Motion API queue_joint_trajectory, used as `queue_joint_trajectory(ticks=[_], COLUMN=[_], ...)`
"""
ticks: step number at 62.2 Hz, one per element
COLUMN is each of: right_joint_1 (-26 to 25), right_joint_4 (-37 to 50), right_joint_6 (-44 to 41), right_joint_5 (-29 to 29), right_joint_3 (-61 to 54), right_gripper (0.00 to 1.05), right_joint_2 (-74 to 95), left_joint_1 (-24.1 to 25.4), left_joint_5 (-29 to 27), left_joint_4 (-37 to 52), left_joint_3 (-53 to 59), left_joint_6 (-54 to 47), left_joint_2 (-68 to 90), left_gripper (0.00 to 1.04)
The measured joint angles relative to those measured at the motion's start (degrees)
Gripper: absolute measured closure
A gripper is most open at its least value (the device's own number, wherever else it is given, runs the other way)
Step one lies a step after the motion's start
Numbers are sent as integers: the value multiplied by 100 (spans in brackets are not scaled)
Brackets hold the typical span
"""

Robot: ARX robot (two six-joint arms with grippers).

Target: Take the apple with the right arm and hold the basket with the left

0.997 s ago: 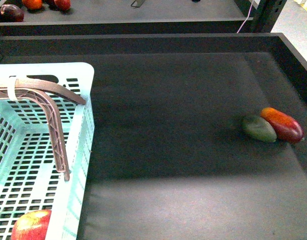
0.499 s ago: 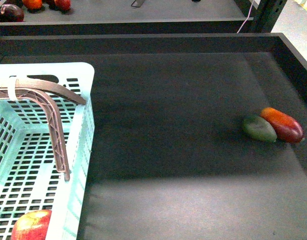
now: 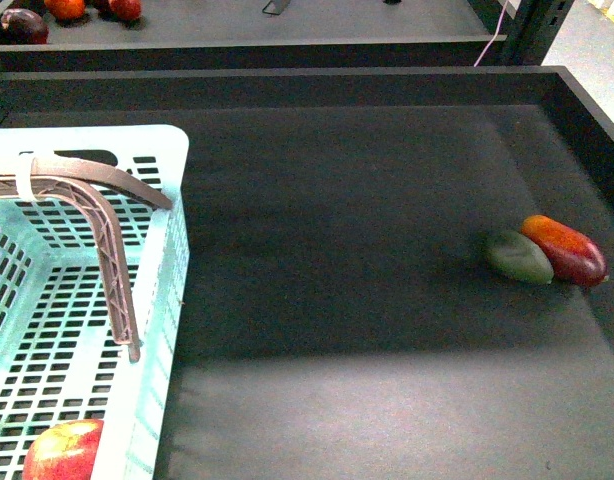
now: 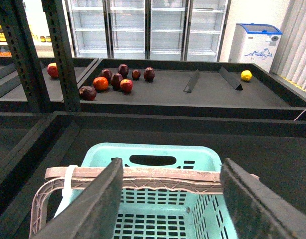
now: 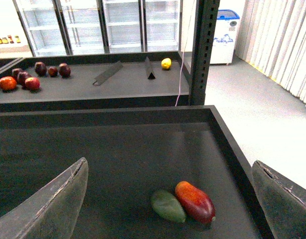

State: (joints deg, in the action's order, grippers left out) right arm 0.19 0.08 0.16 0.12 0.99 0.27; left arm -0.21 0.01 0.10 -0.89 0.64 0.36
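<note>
Apple (image 3: 63,450) lies in basket (image 3: 157,330); left pincer (image 4: 175,199) and right pincer (image 5: 170,199) gape wide, empty.

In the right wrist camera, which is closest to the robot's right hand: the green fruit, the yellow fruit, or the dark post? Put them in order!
Going by the right wrist view, from the right hand:
1. The green fruit, on the dark tray just below the open fingers, touching a red-orange mango.
2. The dark post, standing at the tray's far corner.
3. The yellow fruit, on the back shelf beyond the tray.
</note>
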Motion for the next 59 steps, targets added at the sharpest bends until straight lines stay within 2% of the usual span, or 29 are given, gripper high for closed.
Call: queue_joint_trajectory(ticks=[12, 16, 59], right_joint_1=[0, 0, 0], right_joint_4=[0, 0, 0], right_joint_6=[0, 0, 0], right_joint_5=[0, 0, 0], right_joint_3=[0, 0, 0], right_gripper=[9, 9, 9], right_joint_2=[0, 0, 0], left_joint_1=[0, 0, 0], left_joint_5=[-2, -2, 0], left_joint_4=[0, 0, 0], left_joint_3=[0, 0, 0], left_joint_6=[-2, -11, -13], left_joint_2=[0, 0, 0], left_gripper=[6, 8, 7])
